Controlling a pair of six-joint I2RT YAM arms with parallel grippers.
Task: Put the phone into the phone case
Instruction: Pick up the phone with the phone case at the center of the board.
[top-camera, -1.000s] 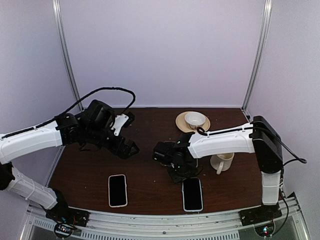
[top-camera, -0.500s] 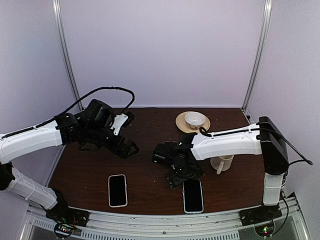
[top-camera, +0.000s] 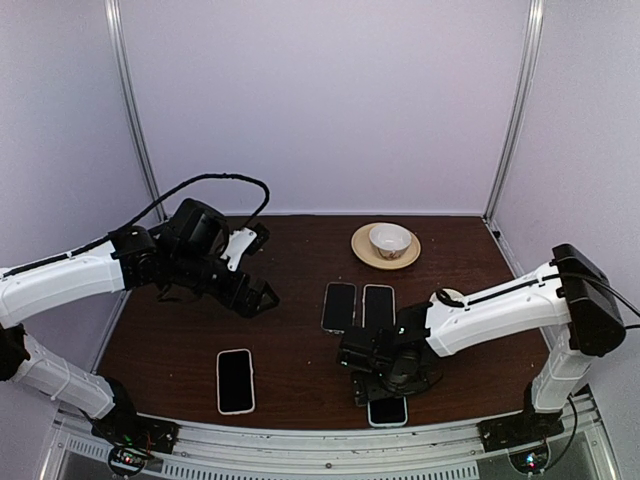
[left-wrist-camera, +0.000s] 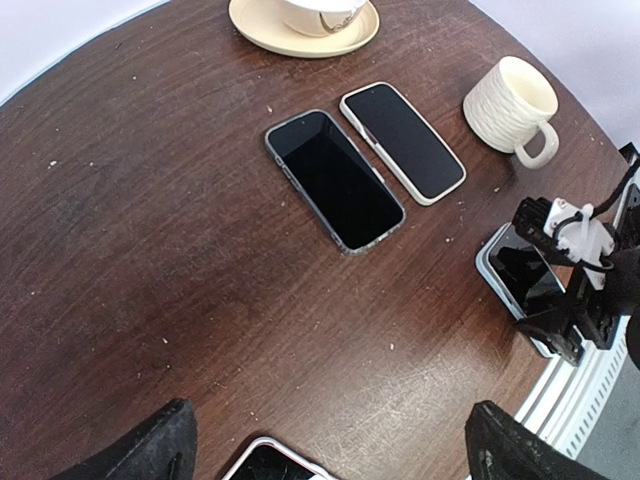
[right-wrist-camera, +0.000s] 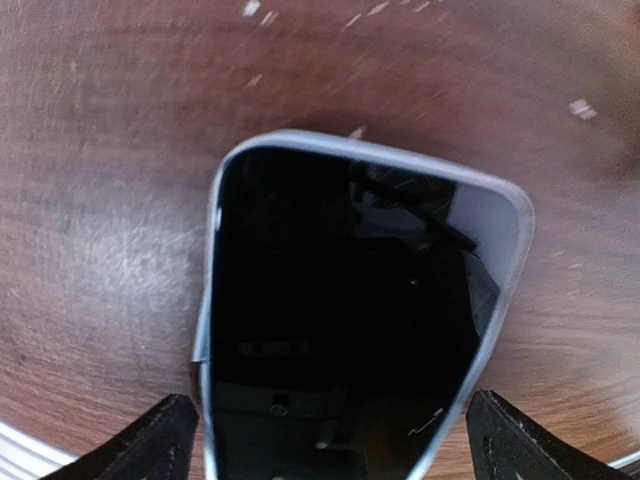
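The right gripper (right-wrist-camera: 333, 438) hung open astride the near phone (right-wrist-camera: 340, 300), positioned for grasping; the left gripper (top-camera: 258, 297) hovered open, clear.

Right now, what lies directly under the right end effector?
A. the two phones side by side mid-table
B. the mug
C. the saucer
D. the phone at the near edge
D: the right end effector is low over the phone at the near edge, and the right wrist view is filled by that phone, lying flat on the wood.
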